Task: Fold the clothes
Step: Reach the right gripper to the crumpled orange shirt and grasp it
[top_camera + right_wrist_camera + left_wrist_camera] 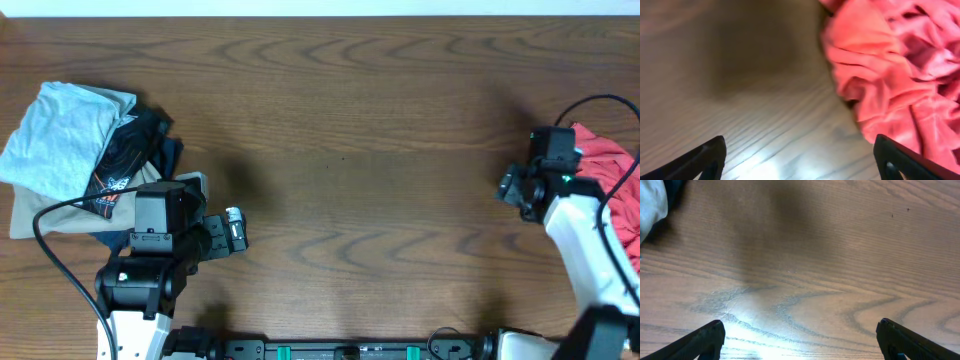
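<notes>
The clothes (612, 165) are a red-orange crumpled heap at the table's right edge, partly behind the right arm. In the right wrist view the clothes (890, 65) fill the upper right in loose folds. My right gripper (799, 150) stands open over bare wood just left of the heap, one finger at the cloth's edge, nothing between the jaws. From overhead the right gripper (512, 187) sits beside the heap's left side. My left gripper (800, 335) is open above bare table, holding nothing; overhead shows the left gripper (235, 228) at the front left.
A stack of folded garments (70, 150) lies at the left: light blue-grey on top, black and tan beneath. Its pale edge (650, 202) shows in the left wrist view's upper left corner. A black cable (590, 105) loops above the right arm.
</notes>
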